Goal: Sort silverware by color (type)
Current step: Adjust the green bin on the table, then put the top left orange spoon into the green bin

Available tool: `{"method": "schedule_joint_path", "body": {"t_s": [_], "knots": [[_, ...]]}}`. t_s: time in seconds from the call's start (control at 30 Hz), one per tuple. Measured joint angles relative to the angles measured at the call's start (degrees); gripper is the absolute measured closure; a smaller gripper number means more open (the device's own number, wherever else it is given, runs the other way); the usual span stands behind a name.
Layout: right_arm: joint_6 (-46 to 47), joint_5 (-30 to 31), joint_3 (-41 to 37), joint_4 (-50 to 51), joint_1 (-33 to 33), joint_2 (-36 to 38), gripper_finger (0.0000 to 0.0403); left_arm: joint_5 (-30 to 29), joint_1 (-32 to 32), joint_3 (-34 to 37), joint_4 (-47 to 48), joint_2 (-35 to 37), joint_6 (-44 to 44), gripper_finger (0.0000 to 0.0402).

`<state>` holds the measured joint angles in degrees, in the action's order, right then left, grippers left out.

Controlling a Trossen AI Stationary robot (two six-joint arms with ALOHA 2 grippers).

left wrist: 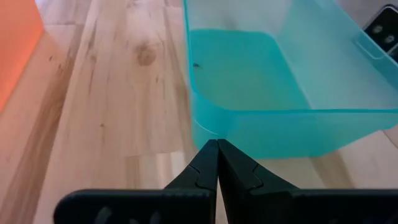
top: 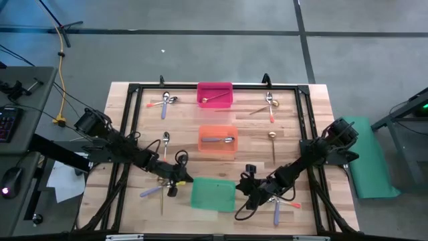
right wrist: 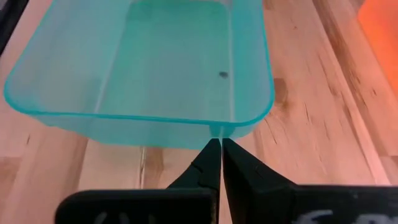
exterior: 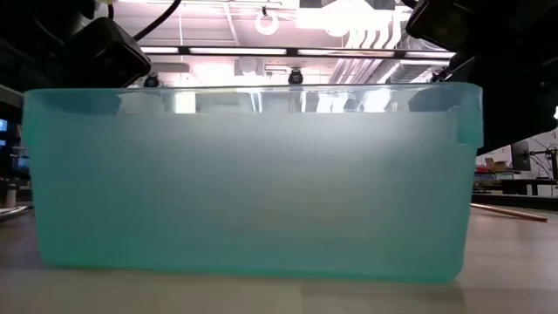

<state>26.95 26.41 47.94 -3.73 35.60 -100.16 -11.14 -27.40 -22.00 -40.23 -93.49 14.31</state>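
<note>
The green bin [top: 214, 194] stands near the table's front edge and fills the low view [exterior: 253, 174]. My left gripper [top: 179, 179] is shut, with its tips at the bin's far left corner [left wrist: 208, 127]. My right gripper [top: 243, 194] is shut at the bin's right wall [right wrist: 217, 129]. Nothing is between the fingers of either gripper. A purple-handled spoon [top: 151, 191] lies near the left gripper. An orange-handled spoon [top: 289, 204] and a purple-handled spoon [top: 276, 211] lie near the right gripper. Other spoons lie flat farther back. My left gripper's shut fingertips [left wrist: 214, 149] point slanting down at the green bin's corner wall, low on it; whether they touch it, I cannot tell. My right gripper's shut fingertips [right wrist: 217, 149] point slanting down at the bin's wall just under its rim, near a corner; whether they touch it, I cannot tell.
A pink bin [top: 215, 100] at the back holds a gold spoon. An orange bin [top: 218, 147] in the middle holds a purple-handled spoon. Spoons lie at the back left [top: 164, 103], the back right [top: 270, 104], the middle left [top: 165, 139] and the middle right [top: 273, 138]. A black frame [top: 131, 87] borders the table.
</note>
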Motion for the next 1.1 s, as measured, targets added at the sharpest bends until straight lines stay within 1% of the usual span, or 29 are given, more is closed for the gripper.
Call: {"method": "schedule_joint_path", "body": {"t_s": [0.53, 0.83, 0.97, 1.1], "knots": [[0.10, 0.40, -0.02, 4.47, -2.67, 0.07, 0.0403, -0.15, 0.77, 0.00, 0.09, 0.00, -0.46, 0.0402], [0.10, 0.37, -0.02, 5.35, -2.67, 0.09, 0.0403, -0.22, 0.77, 0.00, 2.58, 0.02, -0.96, 0.0401], [0.62, 0.37, -0.02, 7.12, -2.66, 0.78, 0.0403, -0.35, 0.83, 0.00, 5.31, 1.74, -2.08, 0.0401], [1.30, 1.07, -0.02, 10.33, -2.65, 2.68, 0.0403, -1.83, 1.31, 0.20, 7.74, 4.41, -4.72, 0.0401]]}}
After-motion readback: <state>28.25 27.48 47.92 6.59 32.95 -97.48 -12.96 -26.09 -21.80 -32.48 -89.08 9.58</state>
